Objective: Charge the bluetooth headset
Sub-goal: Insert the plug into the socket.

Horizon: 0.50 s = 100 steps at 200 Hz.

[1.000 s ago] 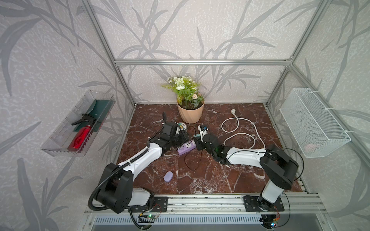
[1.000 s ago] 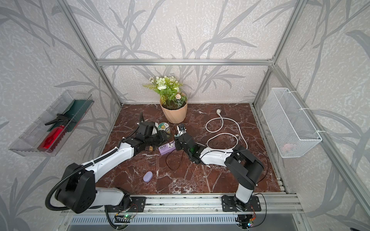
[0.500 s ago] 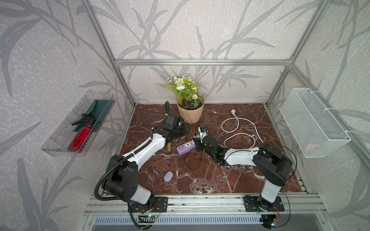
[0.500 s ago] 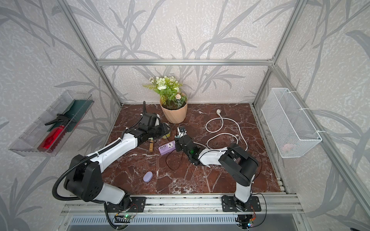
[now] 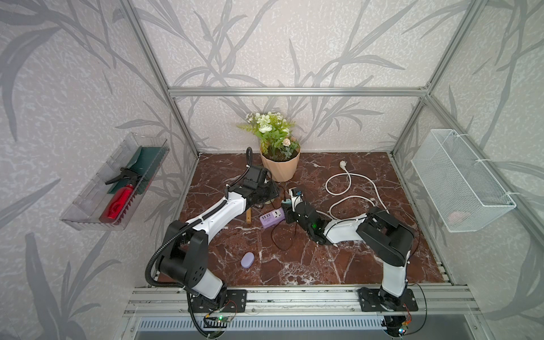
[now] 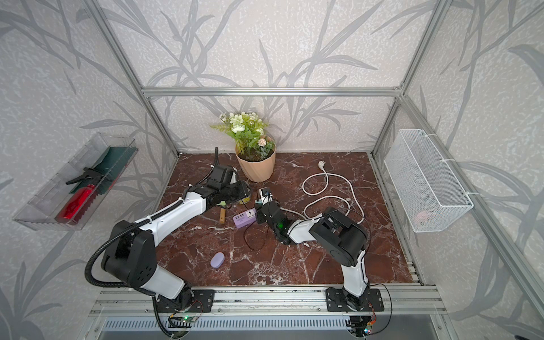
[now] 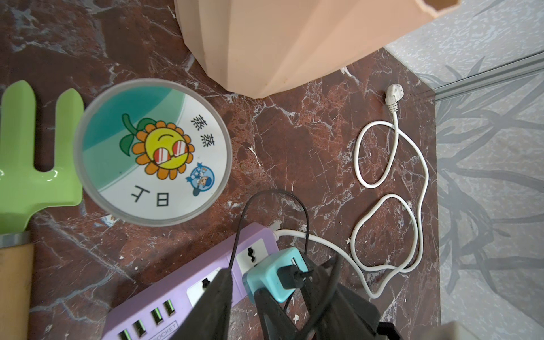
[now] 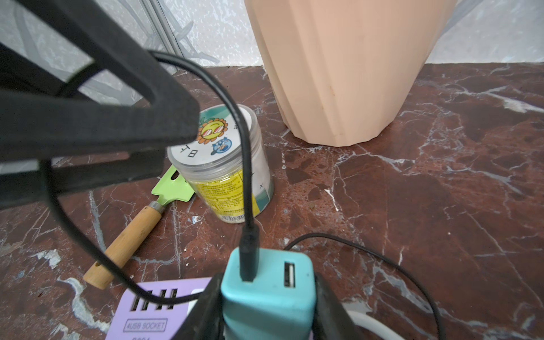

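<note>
The bluetooth headset (image 5: 247,260) (image 6: 217,260), a small lavender oval, lies alone on the marble floor near the front, far from both grippers. My right gripper (image 8: 266,303) (image 5: 287,206) is shut on the teal charger (image 8: 266,291) (image 7: 273,276), held over the socket end of the purple power strip (image 5: 272,218) (image 7: 176,288). I cannot tell whether its pins are in. A black cable (image 8: 245,176) is plugged into the charger and loops over a finger (image 7: 216,303) of my left gripper (image 8: 179,147) (image 5: 273,194). That gripper hovers open just left of the charger.
A peach flower pot (image 5: 281,167) stands behind the grippers, with a printed jar (image 8: 223,182) and a green wooden-handled garden fork (image 8: 129,241) beside it. The strip's white cord (image 5: 350,188) coils to the right. A tray (image 5: 117,188) and wire basket (image 5: 459,179) hang on the walls.
My left gripper has drawn back from the power strip toward the jar and pot. The right gripper has stayed at the strip with the charger in it.
</note>
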Each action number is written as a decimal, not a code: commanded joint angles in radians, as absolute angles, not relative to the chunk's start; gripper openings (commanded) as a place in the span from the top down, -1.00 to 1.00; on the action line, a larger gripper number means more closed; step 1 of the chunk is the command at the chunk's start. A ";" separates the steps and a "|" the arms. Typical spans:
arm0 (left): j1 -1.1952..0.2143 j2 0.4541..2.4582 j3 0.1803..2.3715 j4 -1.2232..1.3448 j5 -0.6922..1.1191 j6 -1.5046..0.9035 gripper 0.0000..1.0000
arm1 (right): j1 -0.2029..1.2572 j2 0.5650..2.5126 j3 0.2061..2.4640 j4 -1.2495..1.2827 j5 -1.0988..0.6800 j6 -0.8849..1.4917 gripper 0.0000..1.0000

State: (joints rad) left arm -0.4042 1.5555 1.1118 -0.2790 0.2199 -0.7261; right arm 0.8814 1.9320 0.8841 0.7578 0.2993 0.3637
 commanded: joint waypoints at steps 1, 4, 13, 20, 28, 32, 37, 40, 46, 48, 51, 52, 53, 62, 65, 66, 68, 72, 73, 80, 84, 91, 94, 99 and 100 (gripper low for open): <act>-0.397 1.516 1.102 -0.291 0.221 -0.722 0.09 | 0.876 1.955 0.910 0.815 0.324 0.345 1.00; -0.396 1.514 1.100 -0.290 0.220 -0.724 0.09 | 0.876 1.957 0.908 0.815 0.325 0.346 1.00; -0.395 1.508 1.090 -0.281 0.219 -0.726 0.09 | 0.876 1.963 0.904 0.822 0.332 0.350 1.00; -0.394 1.503 1.083 -0.275 0.214 -0.726 0.09 | 0.876 1.966 0.900 0.827 0.337 0.354 1.00; -0.394 1.499 1.077 -0.270 0.209 -0.726 0.09 | 0.876 1.969 0.895 0.833 0.345 0.354 1.00; -0.393 1.499 1.076 -0.269 0.207 -0.724 0.09 | 0.876 1.971 0.893 0.835 0.347 0.353 1.00; -0.393 1.498 1.074 -0.268 0.206 -0.723 0.09 | 0.876 1.972 0.891 0.840 0.354 0.353 1.00; -0.393 1.497 1.074 -0.269 0.206 -0.722 0.09 | 0.876 1.974 0.890 0.843 0.356 0.353 1.00; -0.391 1.500 1.075 -0.271 0.206 -0.721 0.09 | 0.876 1.975 0.887 0.847 0.365 0.353 1.00; -0.392 1.499 1.075 -0.271 0.206 -0.721 0.09 | 0.876 1.975 0.887 0.848 0.369 0.354 1.00; -0.391 1.500 1.075 -0.272 0.207 -0.722 0.09 | 0.876 1.975 0.886 0.852 0.371 0.352 1.00; -0.391 1.500 1.075 -0.272 0.207 -0.722 0.09 | 0.876 1.976 0.885 0.852 0.373 0.352 1.00; -0.391 1.500 1.075 -0.272 0.208 -0.722 0.09 | 0.876 1.976 0.885 0.853 0.374 0.352 1.00; -0.390 1.506 1.078 -0.273 0.210 -0.721 0.09 | 0.874 1.975 0.884 0.857 0.381 0.348 1.00; -0.390 1.507 1.078 -0.274 0.211 -0.721 0.09 | 0.874 1.974 0.882 0.857 0.383 0.347 1.00; -0.390 1.507 1.078 -0.274 0.212 -0.721 0.09 | 0.874 1.973 0.882 0.857 0.384 0.348 1.00; -0.390 1.509 1.078 -0.275 0.213 -0.721 0.09 | 0.873 1.973 0.882 0.859 0.384 0.346 1.00; -0.390 1.510 1.078 -0.273 0.213 -0.721 0.10 | 0.873 1.972 0.881 0.860 0.382 0.343 1.00; -0.390 1.511 1.077 -0.273 0.214 -0.721 0.09 | 0.873 1.972 0.881 0.861 0.382 0.342 1.00; -0.388 1.515 1.077 -0.274 0.213 -0.721 0.10 | 0.873 1.967 0.877 0.861 0.382 0.336 1.00; -0.388 1.517 1.076 -0.275 0.213 -0.721 0.10 | 0.871 1.964 0.875 0.860 0.383 0.335 1.00; -0.387 1.520 1.075 -0.275 0.213 -0.723 0.10 | 0.871 1.957 0.867 0.863 0.378 0.333 1.00; -0.387 1.520 1.074 -0.274 0.213 -0.724 0.10 | 0.871 1.955 0.863 0.865 0.375 0.333 1.00; -0.387 1.521 1.073 -0.271 0.216 -0.724 0.10 | 0.870 1.951 0.857 0.865 0.371 0.333 1.00; -0.387 1.522 1.073 -0.272 0.216 -0.724 0.10 | 0.871 1.950 0.856 0.865 0.370 0.333 1.00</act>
State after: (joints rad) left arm -0.3931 1.5215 1.0885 -0.2756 0.2188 -0.7265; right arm 0.8764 1.9610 0.8810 0.8204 0.3573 0.3473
